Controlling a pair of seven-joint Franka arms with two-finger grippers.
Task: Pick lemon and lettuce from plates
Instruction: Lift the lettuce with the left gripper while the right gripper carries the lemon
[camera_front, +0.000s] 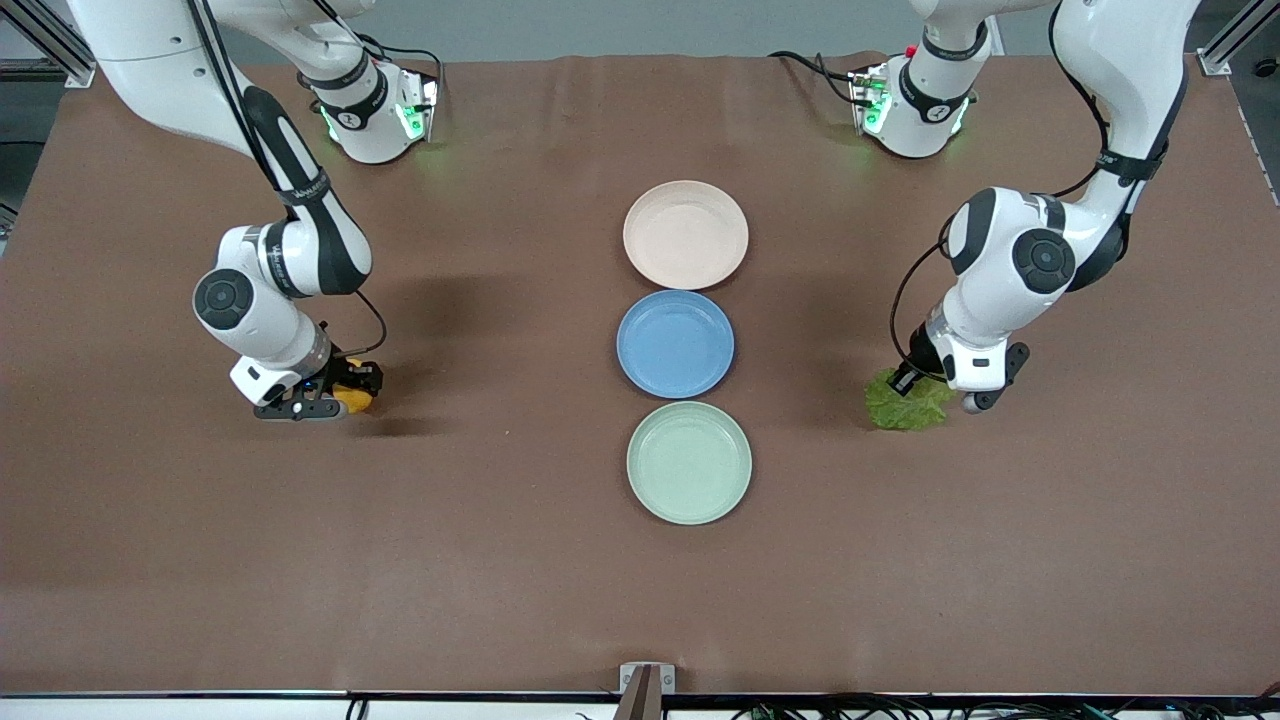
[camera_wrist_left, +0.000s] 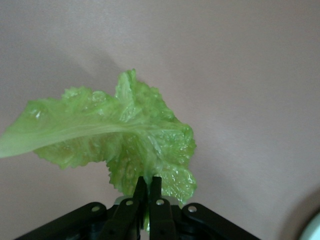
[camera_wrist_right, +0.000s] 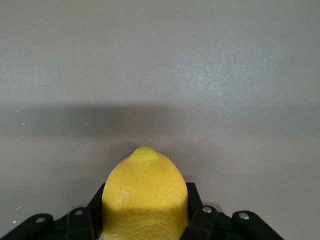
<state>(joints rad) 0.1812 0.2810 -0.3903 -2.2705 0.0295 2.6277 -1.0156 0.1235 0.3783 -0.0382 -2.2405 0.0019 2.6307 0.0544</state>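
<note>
the lemon (camera_wrist_right: 145, 197), smooth and yellow, sat clamped between the fingers of my right gripper (camera_front: 335, 398) low over bare table (camera_front: 500, 600) toward the right arm's edge, and the crinkled green lettuce (camera_wrist_left: 120, 140) hung pinched at one edge in my left gripper (camera_front: 925, 385) toward the left arm's edge. the beige plate (camera_front: 685, 235) and the mint plate (camera_front: 689, 462) lay empty in the middle row with a blue plate (camera_front: 675, 343) between them, so i judged the pick done and the next move a gentle set-down or release.

Right claw (camera_front: 335, 395) grips the lemon (camera_front: 354, 398) over bare counter (camera_front: 500, 560); left claw (camera_front: 925, 385) pinches the lettuce (camera_front: 908, 403); three plates (camera_front: 688, 462) sit empty between.
</note>
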